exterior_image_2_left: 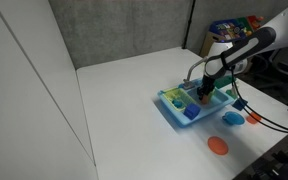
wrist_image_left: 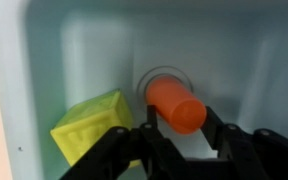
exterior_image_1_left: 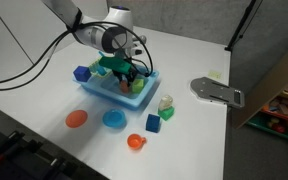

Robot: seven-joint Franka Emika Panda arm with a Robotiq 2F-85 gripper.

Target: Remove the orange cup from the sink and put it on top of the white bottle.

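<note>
In the sink (wrist_image_left: pixel 84 50), by the drain (wrist_image_left: pixel 164 75): cup (wrist_image_left: pixel 176 103), one, orange, standing upright. It is judged light, rigid plastic, smooth, apt to roll or slip, and best taken across its round wall at mid-length. Gripper (wrist_image_left: pixel 182 122): one, jaws narrowed about the cup, fingers (wrist_image_left: pixel 216 135) seemingly against both flanks, cup not lifted. Bottle (exterior_image_1_left: pixel 165 103): one, on a green cube just beside the sink, its small top likely a poor perch. Cubes seen, four: yellow cube (wrist_image_left: pixel 92 125) near the cup, two blue cubes (exterior_image_1_left: pixel 81 73), green cube (exterior_image_1_left: pixel 154 124).

White table (exterior_image_1_left: pixel 199 55) against a dark grey back wall (exterior_image_2_left: pixel 124 30).
</note>
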